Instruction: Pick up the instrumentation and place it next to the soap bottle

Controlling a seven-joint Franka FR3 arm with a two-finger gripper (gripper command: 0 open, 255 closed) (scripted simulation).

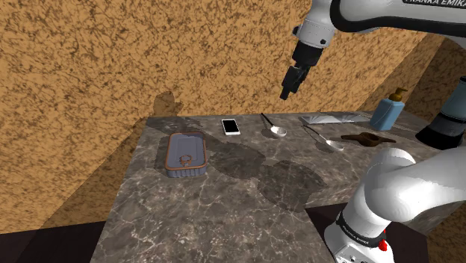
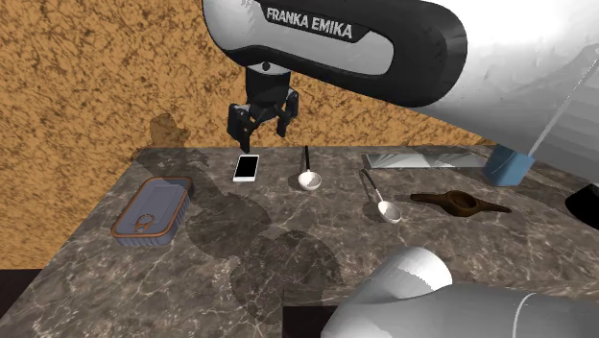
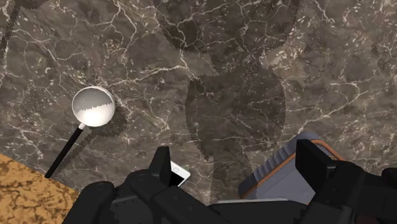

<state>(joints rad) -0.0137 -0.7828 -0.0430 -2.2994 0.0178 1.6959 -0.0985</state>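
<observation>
My black gripper hangs open and holds nothing, high above the back of the dark marble table, over the white phone. Beside the phone lies a round-bowled ladle with a thin dark handle. A second spoon and a flat brown tool with a ring in its middle lie further toward the blue soap bottle, which stands upright at the back corner.
An orange-rimmed grey tin lies at the shoulder view's left of the phone. A flat silvery sheet rests by the bottle. A rough orange wall runs behind the table. The arm's base stands at the front corner.
</observation>
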